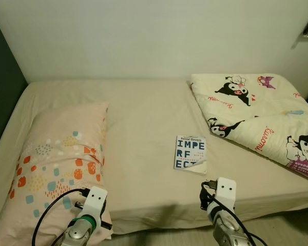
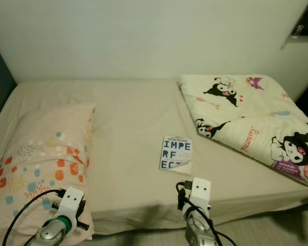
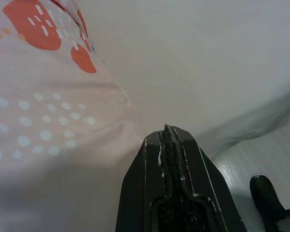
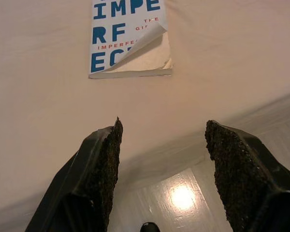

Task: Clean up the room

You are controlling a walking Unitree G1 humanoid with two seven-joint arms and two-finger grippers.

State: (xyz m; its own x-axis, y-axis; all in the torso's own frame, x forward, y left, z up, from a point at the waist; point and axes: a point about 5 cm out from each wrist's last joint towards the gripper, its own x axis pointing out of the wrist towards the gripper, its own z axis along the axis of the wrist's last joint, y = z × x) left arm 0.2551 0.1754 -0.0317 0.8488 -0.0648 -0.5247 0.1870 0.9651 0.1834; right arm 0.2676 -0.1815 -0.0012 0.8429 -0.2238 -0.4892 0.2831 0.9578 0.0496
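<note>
Soft, even indoor light falls on the bed, with only faint shadows under the quilt edge. Head views are sharp, slightly dim at the corners. A bright glare spot shines on the floor; the near black fingers look blurred

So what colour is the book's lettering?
Blue on a white cover, on the book; clearest in the right wrist view.
</note>
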